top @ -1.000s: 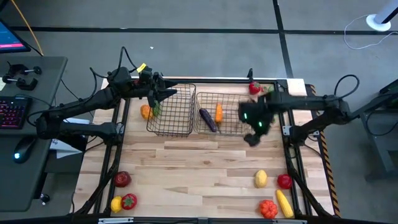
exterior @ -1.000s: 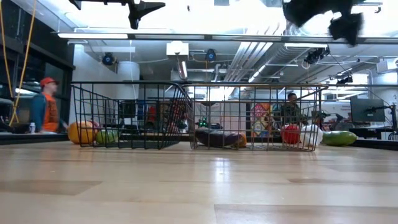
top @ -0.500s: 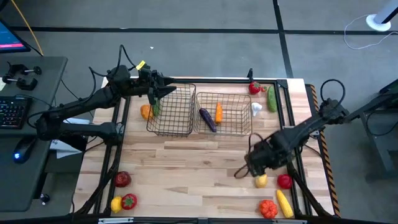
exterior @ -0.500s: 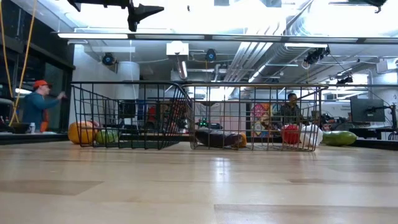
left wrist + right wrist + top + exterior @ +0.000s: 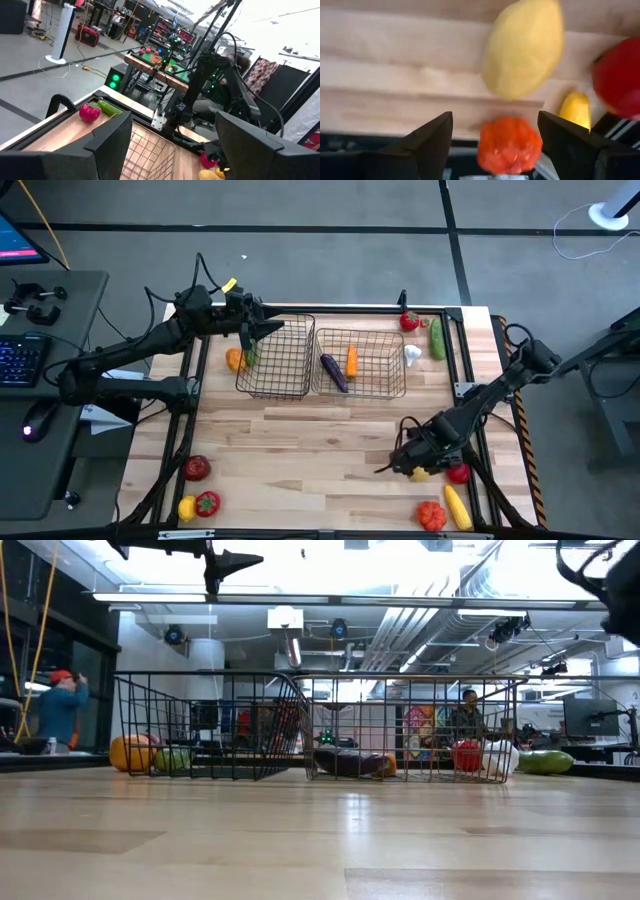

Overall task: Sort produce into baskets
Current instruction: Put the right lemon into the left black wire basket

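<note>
Two dark wire baskets stand at the far middle: the left basket (image 5: 275, 358) and the right basket (image 5: 360, 363), which holds a purple piece (image 5: 333, 372) and an orange piece (image 5: 352, 360). My right gripper (image 5: 405, 462) hangs open, pointing down, just beside a yellow piece (image 5: 420, 472) near the table's near right corner; in the right wrist view my right gripper (image 5: 495, 122) has the yellow piece (image 5: 525, 47) ahead of its fingers, touching nothing. My left gripper (image 5: 266, 328) stays open and level, high above the left basket's far left corner, also empty (image 5: 172, 132).
Near the yellow piece lie a red piece (image 5: 458, 472), an orange-red piece (image 5: 431, 515) and a long yellow piece (image 5: 456, 505). Red, green and white pieces (image 5: 412, 354) lie far right; orange and green pieces (image 5: 236, 360) left of the baskets; red and yellow pieces (image 5: 197, 468) near left.
My right gripper has swung from above the right basket's right end toward the table's near edge and down to the yellow piece, rolling its wrist on the way. It has stayed open. No produce has moved.
</note>
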Robot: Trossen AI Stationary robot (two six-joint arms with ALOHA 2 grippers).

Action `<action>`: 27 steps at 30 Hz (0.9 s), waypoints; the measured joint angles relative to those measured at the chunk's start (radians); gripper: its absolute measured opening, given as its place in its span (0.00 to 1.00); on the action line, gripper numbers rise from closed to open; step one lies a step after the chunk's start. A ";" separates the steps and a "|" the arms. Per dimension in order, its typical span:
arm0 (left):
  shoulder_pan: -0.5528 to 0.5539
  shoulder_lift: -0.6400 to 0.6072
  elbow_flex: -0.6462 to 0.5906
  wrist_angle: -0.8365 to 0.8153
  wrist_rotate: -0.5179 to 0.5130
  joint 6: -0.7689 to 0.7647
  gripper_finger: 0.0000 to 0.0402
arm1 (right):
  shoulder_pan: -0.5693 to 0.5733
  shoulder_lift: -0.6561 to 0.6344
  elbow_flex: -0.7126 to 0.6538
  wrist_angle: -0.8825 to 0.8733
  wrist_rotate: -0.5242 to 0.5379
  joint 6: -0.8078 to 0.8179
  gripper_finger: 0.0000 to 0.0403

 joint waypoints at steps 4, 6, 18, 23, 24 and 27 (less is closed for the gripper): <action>0.000 0.000 0.000 0.000 0.000 0.000 0.69 | 0.001 0.000 -0.050 -0.009 0.002 0.034 0.71; 0.000 0.000 0.000 0.000 0.000 0.000 0.69 | 0.001 -0.001 -0.071 0.008 0.002 0.045 0.71; 0.000 0.000 0.000 0.001 0.000 0.001 0.69 | 0.001 -0.001 -0.254 0.188 0.019 0.075 0.71; 0.000 0.000 0.000 0.005 0.000 0.000 0.69 | -0.002 -0.001 -0.231 0.186 0.068 -0.036 0.64; 0.000 0.000 0.000 0.006 -0.001 0.000 0.69 | -0.002 -0.004 -0.215 0.179 0.083 -0.058 0.61; 0.000 0.000 0.000 0.007 -0.016 -0.001 0.69 | -0.005 -0.015 -0.149 0.105 0.165 -0.127 0.53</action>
